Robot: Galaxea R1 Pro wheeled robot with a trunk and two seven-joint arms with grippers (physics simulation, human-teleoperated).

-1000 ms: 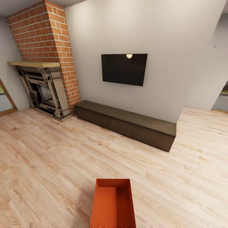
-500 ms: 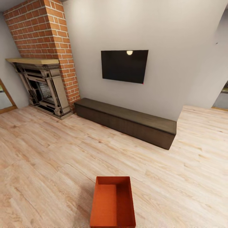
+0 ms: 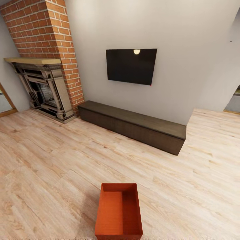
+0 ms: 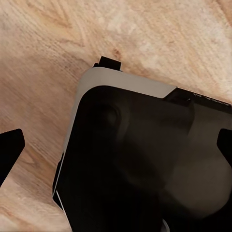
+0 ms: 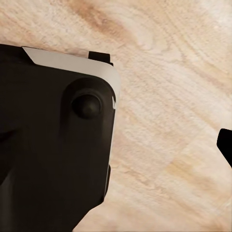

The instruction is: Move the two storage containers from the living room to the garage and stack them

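Observation:
One storage container (image 3: 118, 210), an orange-red open-topped box with nothing in it, stands on the light wood plank floor of the living room, at the bottom centre of the head view. In the left wrist view my left gripper (image 4: 116, 150) is open, its dark fingertips (image 4: 9, 150) at opposite edges of the picture and nothing held between them. My right gripper (image 5: 116, 145) is also spread wide, with one fingertip (image 5: 226, 145) at the picture's edge. Beyond both grippers lie my own dark, white-edged body and wood floor.
A red-brick fireplace (image 3: 43, 83) fills the far left corner. A long low dark cabinet (image 3: 133, 126) runs along the white wall under a wall TV (image 3: 131, 66). Doorways open at the far right (image 3: 235, 100) and far left (image 3: 5, 103). Wood floor stretches between me and the cabinet.
The whole head view has shifted. The TV, fireplace and cabinet sit higher and slightly larger, and the container shows a little higher in the picture. That is camera motion.

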